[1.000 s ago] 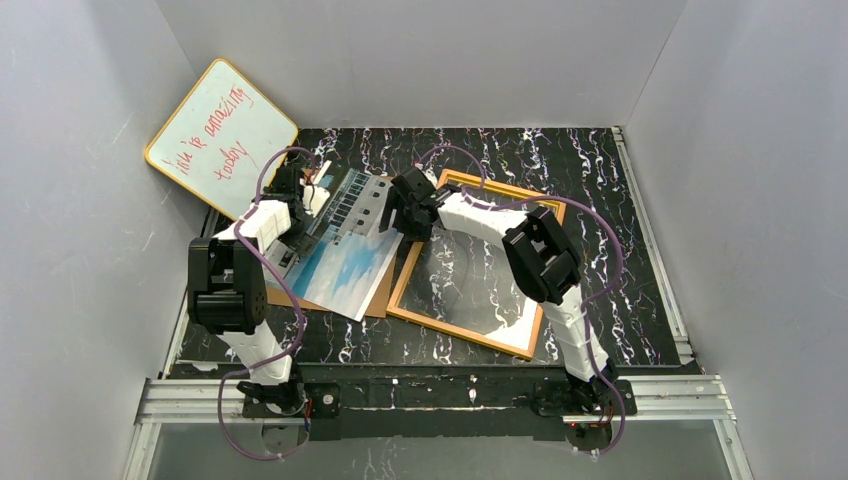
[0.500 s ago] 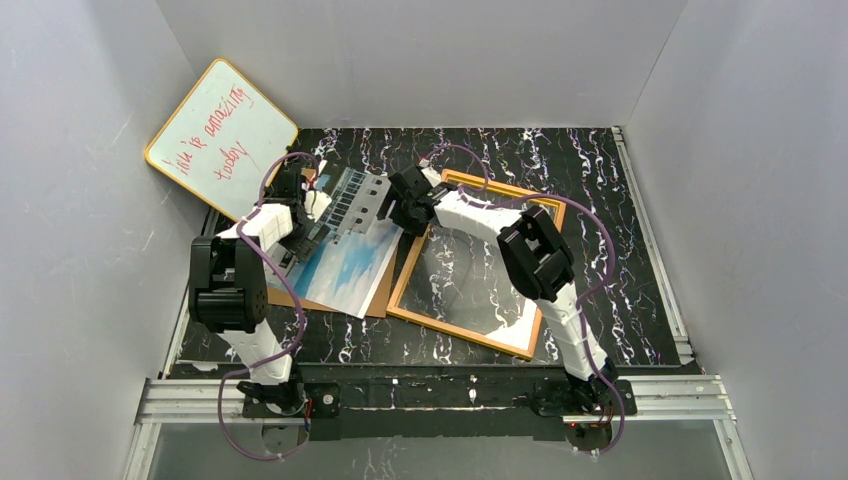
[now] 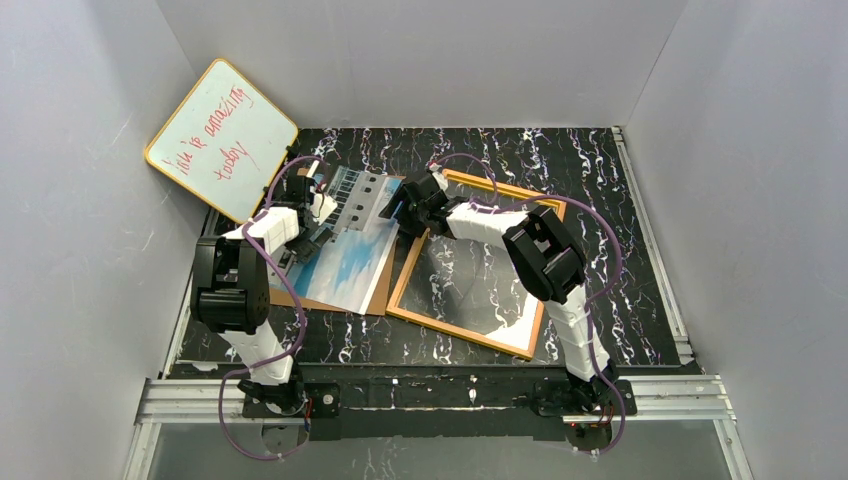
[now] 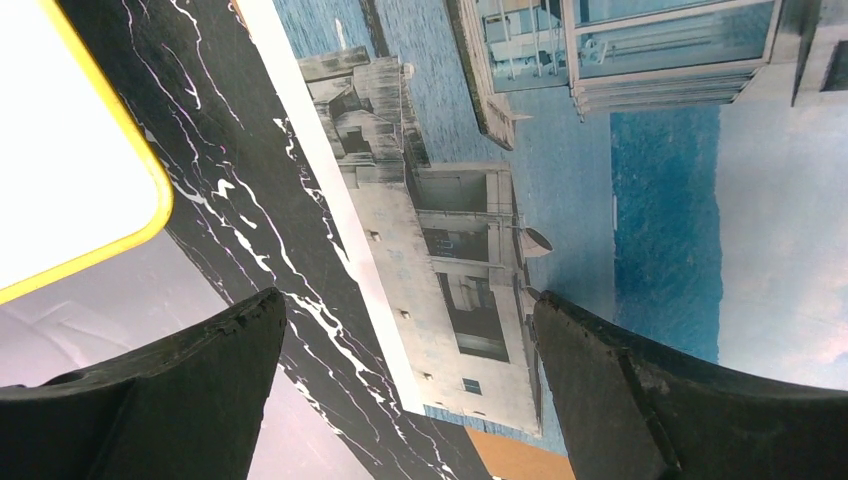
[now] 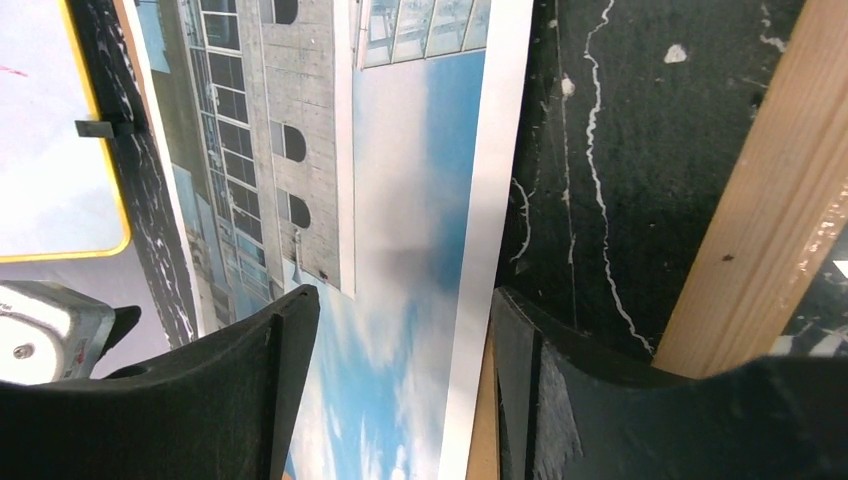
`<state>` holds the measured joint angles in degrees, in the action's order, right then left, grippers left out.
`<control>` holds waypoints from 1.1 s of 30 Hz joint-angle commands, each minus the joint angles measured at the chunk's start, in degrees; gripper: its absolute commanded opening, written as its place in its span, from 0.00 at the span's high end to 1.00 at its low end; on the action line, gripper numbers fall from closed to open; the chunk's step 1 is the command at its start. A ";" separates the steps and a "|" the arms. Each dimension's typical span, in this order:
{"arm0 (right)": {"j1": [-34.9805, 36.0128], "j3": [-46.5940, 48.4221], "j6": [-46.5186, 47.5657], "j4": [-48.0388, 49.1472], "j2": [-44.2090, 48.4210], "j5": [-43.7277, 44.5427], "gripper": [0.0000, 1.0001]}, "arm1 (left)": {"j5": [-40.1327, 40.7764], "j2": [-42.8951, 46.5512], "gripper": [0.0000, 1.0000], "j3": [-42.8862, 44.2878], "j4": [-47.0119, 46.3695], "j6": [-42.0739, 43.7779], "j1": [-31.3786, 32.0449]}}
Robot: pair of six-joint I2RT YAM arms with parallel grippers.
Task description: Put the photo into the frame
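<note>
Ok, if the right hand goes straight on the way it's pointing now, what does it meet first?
Most likely the photo. In the wrist view the right hand is open, and its fingers frame the print's white border and cloudy sky. Depth is unclear, but nothing shows between the fingers and the print.

Plain pale grey walls on three sides here: back wall [image 3: 420, 60], left wall [image 3: 70, 250], right wall [image 3: 760, 200], boxing in the table [image 3: 600, 170]. The table top is black with white marble veining, evenly lit, with only soft shadows. A metal strip [image 3: 650, 240] runs down its right edge. Across the near edge sits an aluminium rail [image 3: 450, 392], with a dull grey panel [image 3: 450, 455] below it. In the far left corner a whiteboard [image 3: 220, 135] leans tilted, yellow-rimmed, with red handwriting.
</note>
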<state>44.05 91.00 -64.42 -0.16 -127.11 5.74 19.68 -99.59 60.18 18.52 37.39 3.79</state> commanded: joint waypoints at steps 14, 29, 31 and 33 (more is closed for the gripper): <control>0.77 0.20 4.01 8.24 5.09 -5.39 0.33 | -2.79 -3.26 0.07 -3.84 3.63 -0.59 -0.45; 1.04 3.21 5.42 9.13 0.67 -9.77 0.84 | -5.63 0.12 0.06 0.31 9.67 -1.93 -0.45; 0.81 3.73 6.22 8.11 0.87 -9.14 0.95 | -6.80 1.68 0.05 2.19 11.98 -2.36 -0.49; 0.62 3.49 7.04 7.65 2.01 -8.62 0.99 | -7.62 3.22 0.04 4.22 14.19 -2.68 -0.58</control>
<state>44.73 92.07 -59.53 7.49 -126.13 -3.22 17.58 -99.33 61.93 23.03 36.71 3.46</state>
